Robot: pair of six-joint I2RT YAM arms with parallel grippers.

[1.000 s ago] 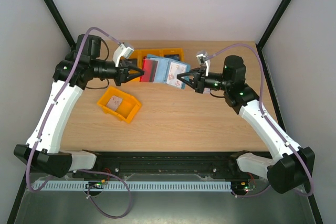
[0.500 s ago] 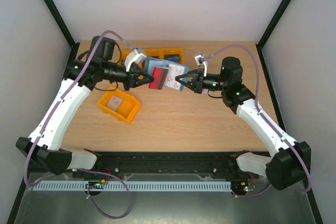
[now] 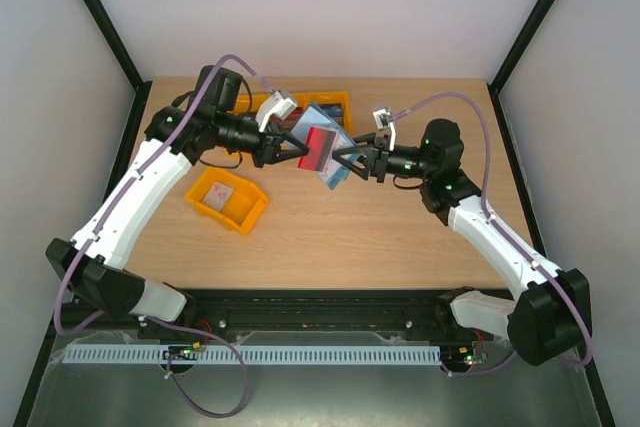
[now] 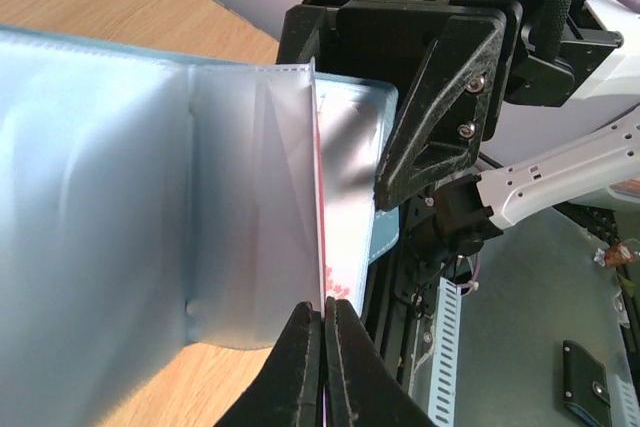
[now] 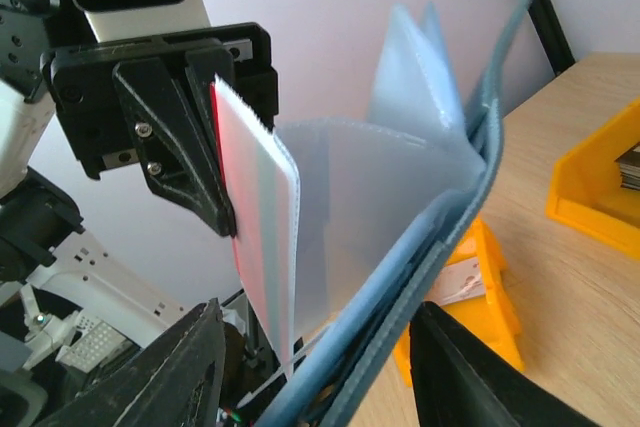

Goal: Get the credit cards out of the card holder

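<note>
**Top view** — the card holder (image 3: 337,175) hangs tilted above mid-table, between the left gripper (image 3: 300,154) and the right gripper (image 3: 345,160).

**Left wrist view:** the fingertips (image 4: 305,367) are pinched shut on the near edge of a credit card (image 4: 320,247), whose long axis runs across them.

**Right wrist view** — the fingers (image 5: 195,367) stand apart, with the holder's blue edge loose between them. The card is on the left arm's side.

I can read no word, number or brand mark anywhere. The card (image 3: 322,143) I hold up in the middle of the top view shows only a red face with a dark stripe. Seen edge-on from my left wrist, low in the frame, it shows only a thin red edge and no letters. The small card (image 3: 222,194) in the orange bin (image 3: 255,204) at left bears marks too small to read.
</note>
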